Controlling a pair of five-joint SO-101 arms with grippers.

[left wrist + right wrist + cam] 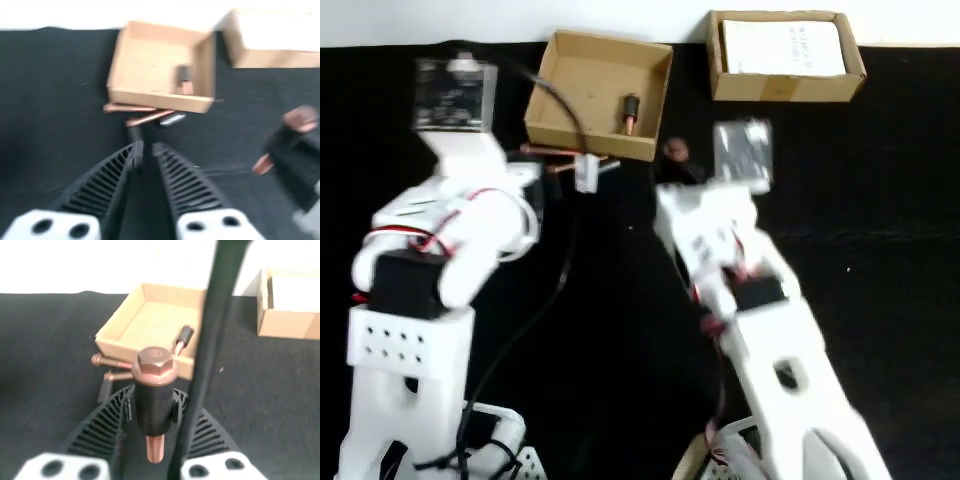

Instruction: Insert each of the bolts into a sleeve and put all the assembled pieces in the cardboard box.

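Left gripper: fingers a narrow slit apart, nothing clamped between them; sits over the black cloth, just short of the loose parts.
Dark sleeve: likely a sleeve, lying on the cloth, in line with the left fingertips in the image; can't tell if it touches them.
Loose bolts: two copper ones, flat on the cloth, lying along the near wall of the cardboard box; no sleeve on either.
Grey piece: beside the lower bolt's end; too blurred to say whether it is a sleeve.
Boxed piece: one bolt in its sleeve, lying inside the cardboard box near the right wall.
Right gripper: clamped on the held piece, a black sleeve with the bolt head on top and the bolt tip poking out below, held upright.
Held piece location: raised above the cloth, near the box's right front corner, not over the opening.
Second box: well right of the task box, white sheet inside; not part of the job.
Progress: roughly mid-task. One piece boxed, one assembled but not dropped in, two bolts left to sleeve.
Obstacles: black cable crosses the right wrist view in front of the box; both grippers crowd the same box front, so a clash looks possible.
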